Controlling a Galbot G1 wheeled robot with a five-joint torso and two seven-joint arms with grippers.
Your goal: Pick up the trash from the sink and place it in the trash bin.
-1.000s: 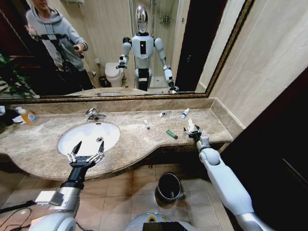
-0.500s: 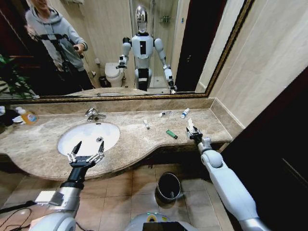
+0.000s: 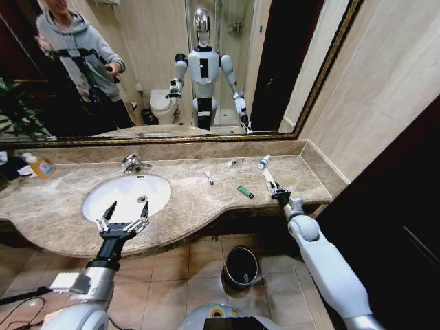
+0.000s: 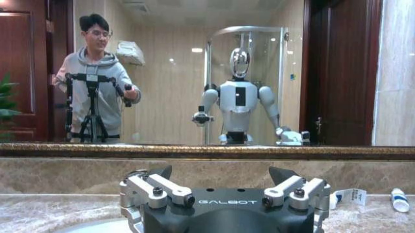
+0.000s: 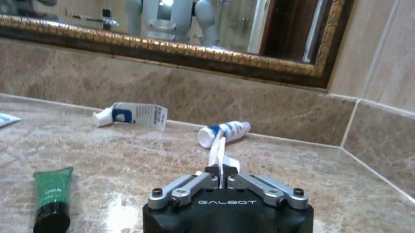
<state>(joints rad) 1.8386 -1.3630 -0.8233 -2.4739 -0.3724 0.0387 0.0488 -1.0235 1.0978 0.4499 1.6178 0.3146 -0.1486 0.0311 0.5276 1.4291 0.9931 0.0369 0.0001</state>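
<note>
My right gripper is at the right end of the counter, shut on a thin white piece of trash that sticks up from the fingers. Lying on the marble near it are a green tube, a blue-capped white bottle, a small labelled tube and a white tube. My left gripper hangs open over the front rim of the sink. The trash bin stands on the floor below the counter.
A chrome faucet sits behind the basin, and a bottle of orange liquid stands at the far left. The mirror and marble backsplash close the back, and a tiled wall closes the right end. A person with a tripod shows in the mirror.
The white piece at my right gripper went from a crumpled lump by the fingers to a narrow strip standing up from them. The gripper shifted slightly. The left arm stayed still.
</note>
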